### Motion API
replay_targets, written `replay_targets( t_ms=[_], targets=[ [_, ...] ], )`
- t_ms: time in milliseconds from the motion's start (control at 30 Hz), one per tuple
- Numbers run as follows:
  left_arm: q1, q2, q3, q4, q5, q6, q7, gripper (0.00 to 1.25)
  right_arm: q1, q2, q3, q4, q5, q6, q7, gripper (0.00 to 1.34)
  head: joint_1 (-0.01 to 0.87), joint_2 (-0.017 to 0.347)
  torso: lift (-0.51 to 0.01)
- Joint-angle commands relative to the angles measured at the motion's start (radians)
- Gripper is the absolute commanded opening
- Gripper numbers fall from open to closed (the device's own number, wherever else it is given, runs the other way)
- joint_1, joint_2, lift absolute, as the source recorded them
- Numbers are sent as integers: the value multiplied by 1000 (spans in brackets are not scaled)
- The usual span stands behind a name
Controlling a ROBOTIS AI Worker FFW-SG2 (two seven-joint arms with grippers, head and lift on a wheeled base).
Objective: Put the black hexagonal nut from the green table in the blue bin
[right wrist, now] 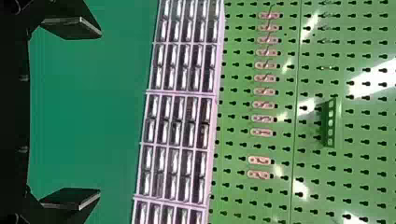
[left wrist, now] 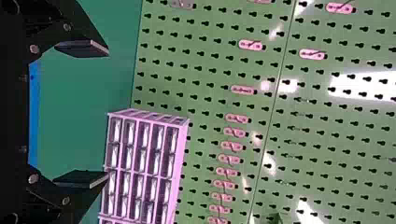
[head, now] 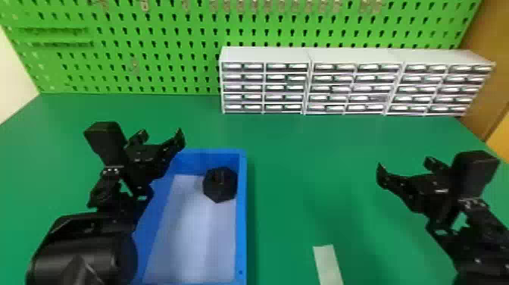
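The black hexagonal nut [head: 220, 184] sits inside the blue rectangular bin [head: 243, 227], its goal; so, presumably, the black left gripper [left wrist: 108, 114], by the bin's far left side, and black right gripper [right wrist: 99, 113], well right of it, hang empty, jaws apart.

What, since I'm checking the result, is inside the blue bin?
The black hexagonal nut sits inside the blue bin, near its far right corner. The left arm covers part of the bin's left side; anything there can't be seen.

Pegboard [head: 159, 72] common to all views
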Motion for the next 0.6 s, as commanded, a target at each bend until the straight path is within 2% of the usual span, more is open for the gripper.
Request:
replay_targets(
  t_ms=[0,567],
  targets=[
    [0,-3,0,-1,0,0,-1,919,0,0,-1,0,-3,0,0,1230,686,51,-97],
    [0,-3,-2,0,2,0,-1,919,3,0,-1,0,-6,0,0,1230,686,51,-97]
  ],
)
